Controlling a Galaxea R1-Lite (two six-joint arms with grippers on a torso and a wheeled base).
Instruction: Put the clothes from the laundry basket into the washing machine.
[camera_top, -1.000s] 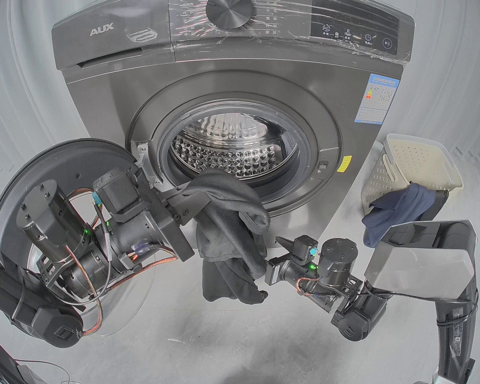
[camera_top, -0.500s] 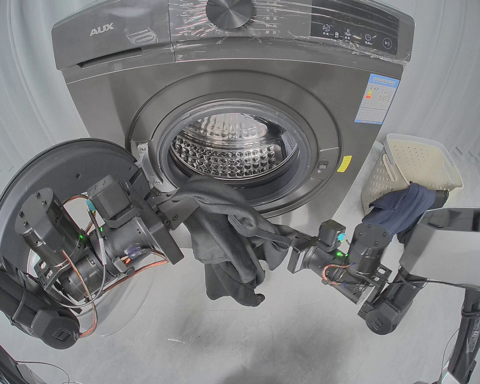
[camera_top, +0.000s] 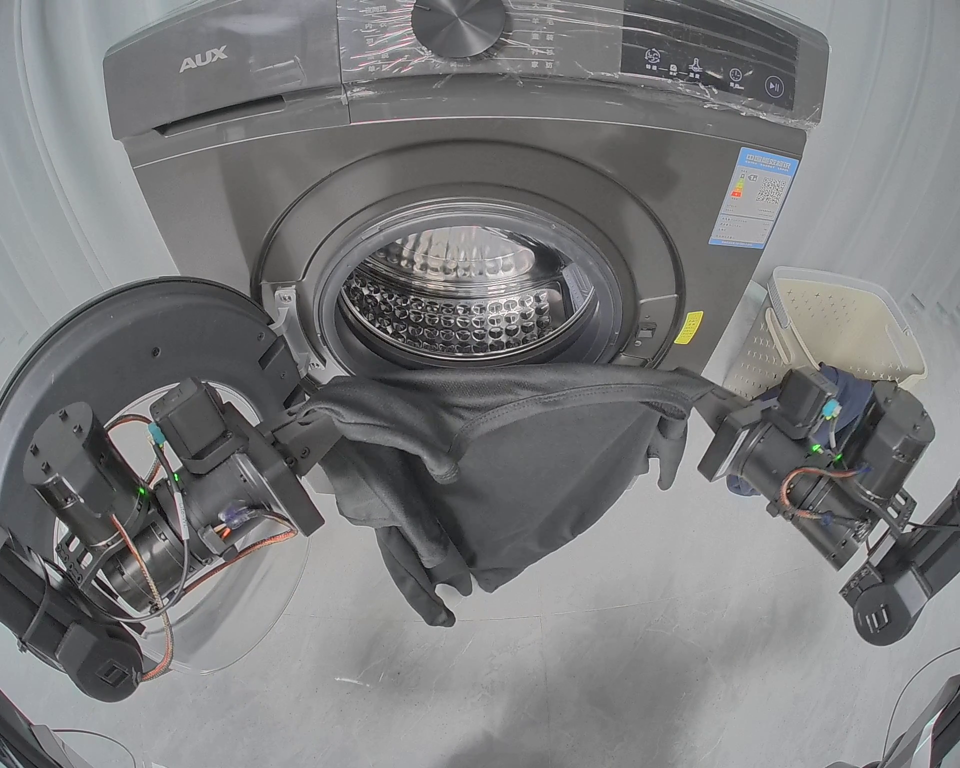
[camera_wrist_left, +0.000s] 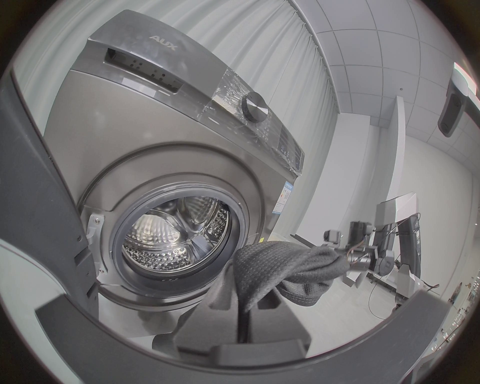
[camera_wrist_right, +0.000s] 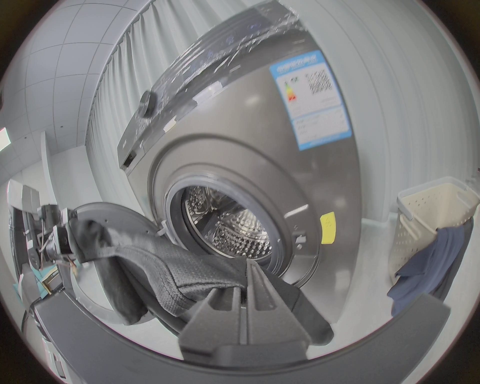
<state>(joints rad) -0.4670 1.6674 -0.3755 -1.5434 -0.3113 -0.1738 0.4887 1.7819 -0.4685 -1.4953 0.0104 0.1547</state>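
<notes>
A dark grey garment (camera_top: 520, 450) is stretched wide in front of the washing machine's (camera_top: 220, 190) open drum (camera_top: 460, 290), just below its rim. My left gripper (camera_top: 305, 418) is shut on the garment's left end (camera_wrist_left: 285, 270), and my right gripper (camera_top: 712, 400) is shut on its right end (camera_wrist_right: 170, 270). The cloth's lower part hangs loose toward the floor. The cream laundry basket (camera_top: 850, 310) stands right of the machine with a blue piece of clothing (camera_wrist_right: 430, 265) draped over its front edge, partly hidden by my right arm in the head view.
The machine's round door (camera_top: 130, 340) is swung open to the left, behind my left arm. Pale curtains hang on both sides of the machine. Bare grey floor (camera_top: 560, 660) lies in front of the machine.
My right gripper has taken hold of the hanging garment and pulled its end far to the right and up. The stretched cloth now spans the drum opening. My left gripper shifted slightly left.
</notes>
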